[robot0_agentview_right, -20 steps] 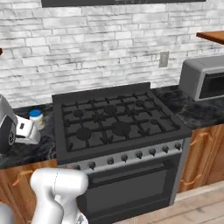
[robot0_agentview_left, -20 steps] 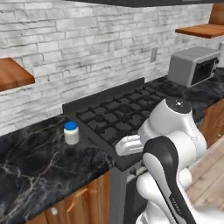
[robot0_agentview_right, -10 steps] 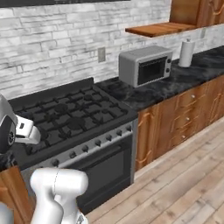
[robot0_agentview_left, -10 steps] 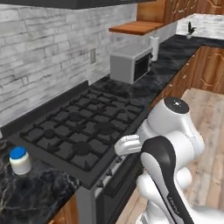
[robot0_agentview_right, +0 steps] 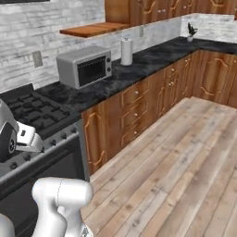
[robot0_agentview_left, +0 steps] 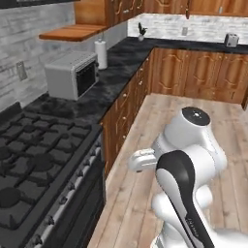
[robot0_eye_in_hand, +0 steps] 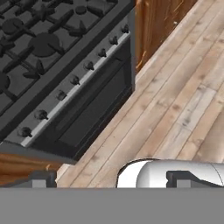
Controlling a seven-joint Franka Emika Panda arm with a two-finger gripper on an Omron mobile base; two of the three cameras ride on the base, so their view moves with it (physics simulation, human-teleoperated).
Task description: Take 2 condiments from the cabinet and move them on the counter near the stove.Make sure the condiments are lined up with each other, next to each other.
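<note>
No condiment is seen beside the stove [robot0_agentview_left: 34, 164]; nothing appears held, though the jaws' gap cannot be told. A fetching step is judged underway; the cabinet must be reached.

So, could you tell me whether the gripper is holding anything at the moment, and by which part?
Nothing is held: the gripper is open, with only wooden floor beyond it.

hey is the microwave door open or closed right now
Closed. The microwave on the counter shows its dark door lying flush with the front of its grey body in both base views, with no gap or swung-out panel.
</note>
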